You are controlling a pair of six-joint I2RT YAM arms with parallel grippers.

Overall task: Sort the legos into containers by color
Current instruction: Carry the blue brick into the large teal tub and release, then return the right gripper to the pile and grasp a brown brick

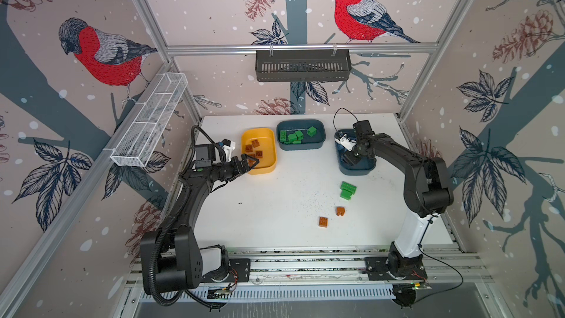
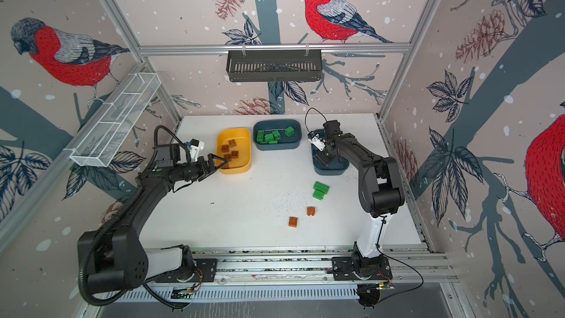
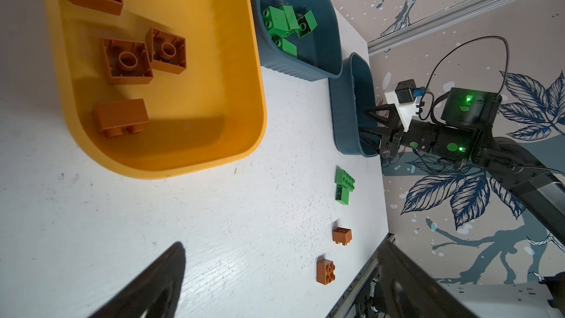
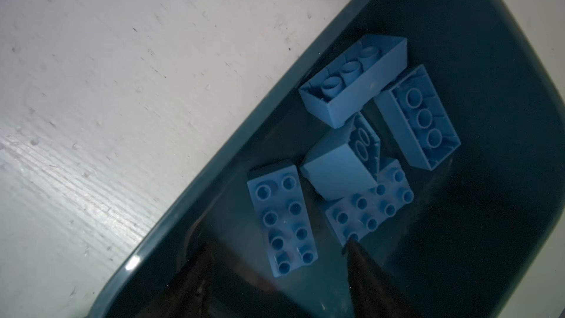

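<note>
Bullfinch wallpaper surrounds a white tabletop (image 1: pixel 275 234) where two robot arms sort plastic bricks by color.

The right gripper (image 3: pixel 363 121) reaches down into the right-hand dark teal tub (image 1: pixel 357 171). Its jaws are spread and pinch nothing. In the right wrist view its dark fingertips (image 4: pixel 360 267) flank one of five light blue bricks (image 4: pixel 281 218) on the tub floor. Two of these lie studs up, two lie upside down, and one leans tilted against its neighbours.

The left gripper (image 1: pixel 253 163) hovers at the near left corner of the yellow tub (image 1: pixel 270 148), its jaws wide apart and empty. Five brown-orange bricks (image 1: pixel 253 143) lie in that tub.

Between the two tubs stands the middle dark teal tub (image 1: pixel 301 146), which holds a cluster of green bricks (image 1: pixel 293 136).

On the open table nearer the right arm, two loose green bricks (image 1: pixel 348 190) lie touching each other. Closer to the front edge, two loose brown-orange bricks (image 1: pixel 340 211) sit slightly apart, outside any tub.

A white wire mesh tray (image 1: pixel 149 123) is mounted along the left wall. A dark slotted basket (image 1: pixel 302 65) hangs from the rear rail.
</note>
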